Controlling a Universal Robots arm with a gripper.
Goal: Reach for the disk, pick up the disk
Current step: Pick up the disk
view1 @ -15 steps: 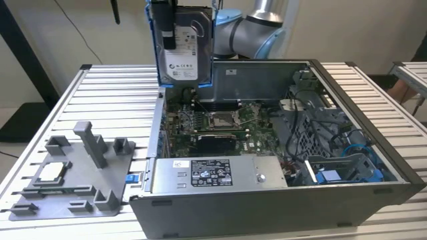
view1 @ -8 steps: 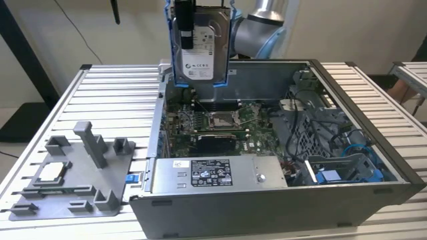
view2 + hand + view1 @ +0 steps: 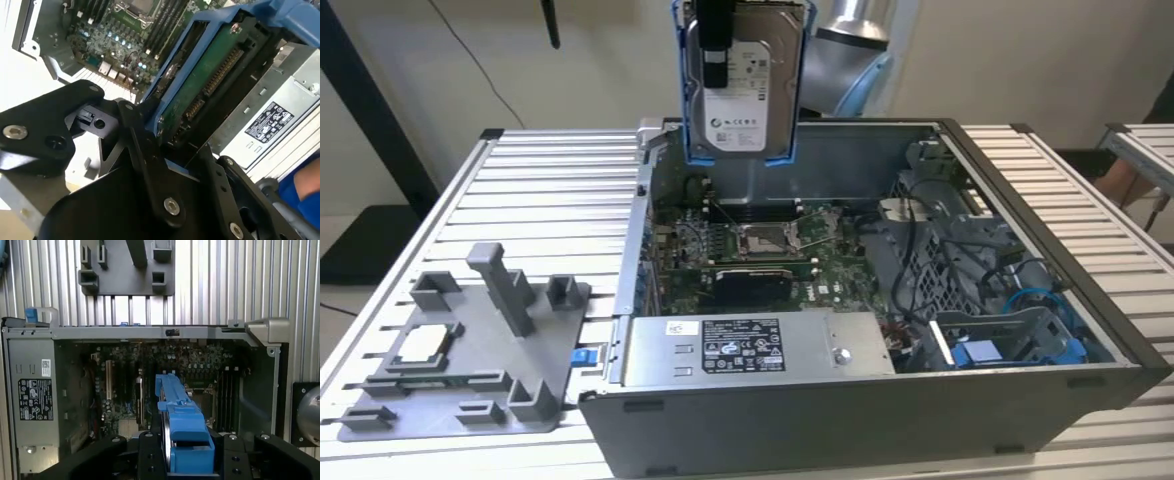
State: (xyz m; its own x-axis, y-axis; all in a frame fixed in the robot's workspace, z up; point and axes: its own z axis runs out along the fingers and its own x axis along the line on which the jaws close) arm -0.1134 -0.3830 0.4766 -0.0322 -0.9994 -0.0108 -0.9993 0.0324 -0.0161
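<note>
The disk (image 3: 754, 100), a silver-grey hard drive with a white label in a blue plastic bracket, hangs upright in the air above the back of the open computer case (image 3: 854, 420). My gripper (image 3: 720, 60) is shut on it from above, and one black finger (image 3: 714, 45) crosses its labelled face. In the second wrist view the disk's green circuit side (image 3: 200, 95) and blue bracket (image 3: 175, 75) sit clamped between the black fingers (image 3: 145, 145). In the first wrist view the bracket's blue edge (image 3: 182, 430) stands between the fingers (image 3: 150, 455), over the motherboard (image 3: 190, 365).
Inside the case lie the motherboard (image 3: 747, 250), a grey power supply box (image 3: 747, 345) at the front and blue cables (image 3: 1014, 330) on the exterior view's right. A grey fixture (image 3: 467, 340) holding a small square chip (image 3: 424, 345) lies on the slatted table (image 3: 547, 190).
</note>
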